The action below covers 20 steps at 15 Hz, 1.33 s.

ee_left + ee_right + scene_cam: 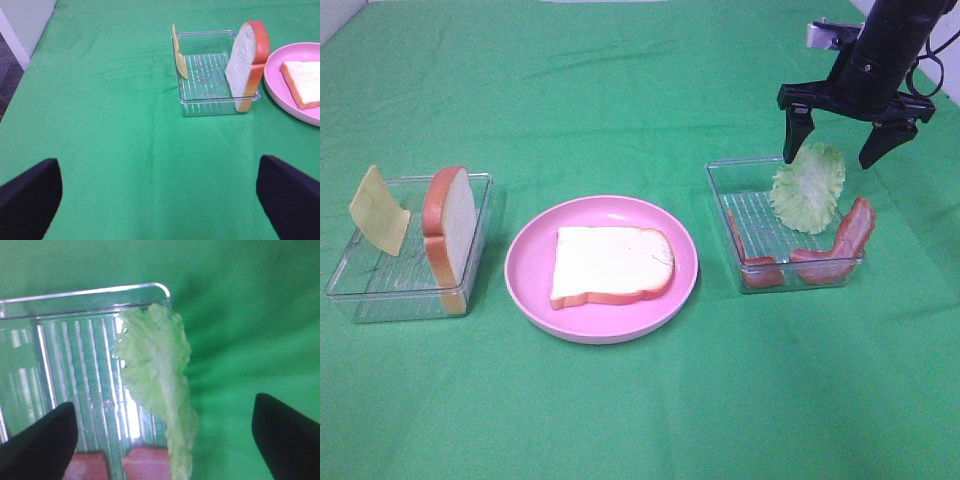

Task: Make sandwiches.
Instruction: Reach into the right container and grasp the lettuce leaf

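Two bread slices [612,262], two trays [390,290] (one plate [527,287]).

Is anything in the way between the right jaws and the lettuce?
Nothing visible is. The right gripper hangs open just above the lettuce leaf; the bacon strips sit at the near end of the tray, aside.

Bright even overhead light; soft shadows; right wrist view blurred, tray [60,385] glaring.

Open cloth [620,100] lies around the plate [522,270]; lettuce leaf [808,185] stands beneath right tool [828,160].
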Tool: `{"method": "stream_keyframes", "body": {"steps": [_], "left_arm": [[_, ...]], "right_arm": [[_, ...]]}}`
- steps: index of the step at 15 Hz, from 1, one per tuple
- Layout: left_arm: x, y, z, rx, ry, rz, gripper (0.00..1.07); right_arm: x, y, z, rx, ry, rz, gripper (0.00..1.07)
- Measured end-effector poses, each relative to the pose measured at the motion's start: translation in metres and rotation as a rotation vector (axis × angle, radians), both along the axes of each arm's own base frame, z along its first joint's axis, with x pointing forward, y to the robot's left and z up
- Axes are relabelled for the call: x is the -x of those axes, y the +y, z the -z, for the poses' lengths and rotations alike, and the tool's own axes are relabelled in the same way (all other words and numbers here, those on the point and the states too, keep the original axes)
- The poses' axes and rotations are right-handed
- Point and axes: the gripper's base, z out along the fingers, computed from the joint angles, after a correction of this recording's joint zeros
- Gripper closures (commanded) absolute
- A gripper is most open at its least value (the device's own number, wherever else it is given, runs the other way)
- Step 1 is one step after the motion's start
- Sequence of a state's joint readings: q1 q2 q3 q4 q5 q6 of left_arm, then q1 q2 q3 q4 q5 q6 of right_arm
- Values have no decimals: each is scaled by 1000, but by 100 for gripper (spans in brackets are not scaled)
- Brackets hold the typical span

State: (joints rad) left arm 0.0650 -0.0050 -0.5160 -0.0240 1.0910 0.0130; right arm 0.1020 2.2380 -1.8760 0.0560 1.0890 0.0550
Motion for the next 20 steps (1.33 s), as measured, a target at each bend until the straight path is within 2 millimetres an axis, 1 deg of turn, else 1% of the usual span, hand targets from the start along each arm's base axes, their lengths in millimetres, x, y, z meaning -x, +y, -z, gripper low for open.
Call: {"method": "stream_keyframes", "body": {"steps": [2, 4, 7, 10, 12, 14, 15, 17, 18, 20], "left_arm": [[0, 0, 0, 0, 0, 0, 4], [0, 0, 0, 0, 0, 0, 4], [0, 0, 0, 0, 0, 0, 4], [0, 0, 0, 0, 0, 0, 4], [0, 0, 0, 0, 0, 0, 4], [0, 0, 0, 0, 0, 0, 4], [0, 0, 0, 0, 0, 0, 4], [0, 0, 0, 0, 0, 0, 4], [0, 0, 0, 0, 0, 0, 4], [0, 0, 0, 0, 0, 0, 4]], "right_arm": [[-2, -6, 9, -14, 22, 12, 19], [-2, -6, 11, -28, 27, 10, 23], [-2, -5, 11, -42, 29, 15, 32], [-2, -5, 11, -42, 29, 15, 40], [-2, -5, 11, -42, 29, 15, 56], [-2, -5, 11, -42, 29, 15, 78], [-2, -5, 11, -42, 29, 15, 83], [-2, -5, 11, -39, 28, 14, 104], [-2, -5, 11, -37, 28, 13, 107], [-2, -5, 11, -32, 28, 12, 107]]}}
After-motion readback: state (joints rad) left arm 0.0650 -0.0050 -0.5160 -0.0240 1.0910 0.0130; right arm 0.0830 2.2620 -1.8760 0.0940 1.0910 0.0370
